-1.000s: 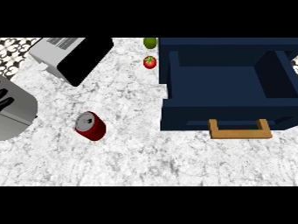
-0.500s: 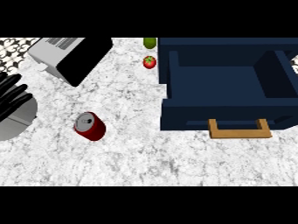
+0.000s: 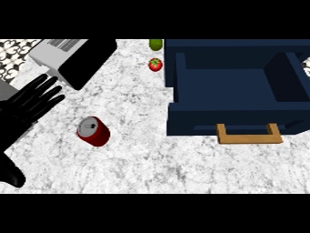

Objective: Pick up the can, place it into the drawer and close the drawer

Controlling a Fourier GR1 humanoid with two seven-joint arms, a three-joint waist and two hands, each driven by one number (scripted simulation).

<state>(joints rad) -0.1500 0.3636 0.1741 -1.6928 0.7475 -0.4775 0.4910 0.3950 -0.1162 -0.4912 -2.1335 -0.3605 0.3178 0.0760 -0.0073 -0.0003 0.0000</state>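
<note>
Since the earlier frame the left hand (image 3: 11, 122) has swung further in from the view's left edge, so that its black palm and fingers now cover much of a grey appliance on the counter. Its fingers (image 3: 44, 93) are straight and slightly spread, pointing up and to the right, with the thumb (image 3: 9, 175) hanging low near the lower edge; they hold nothing. Above the fingertips, at the counter's back, sits a toaster (image 3: 70, 57) with a white top and a black side. Just right of the hand, apart from it, the red can (image 3: 94, 131) stands upright on the speckled white counter (image 3: 137, 159), its silver top seen from above. Further right, near the back edge, are a green fruit (image 3: 156, 44), partly cut off by the view's top, and below it a tomato (image 3: 156, 64), both just beside the drawer's left wall. At the right the navy drawer (image 3: 241, 91) stands open, well apart from the can, its wooden handle (image 3: 248, 134) at the near front.
</note>
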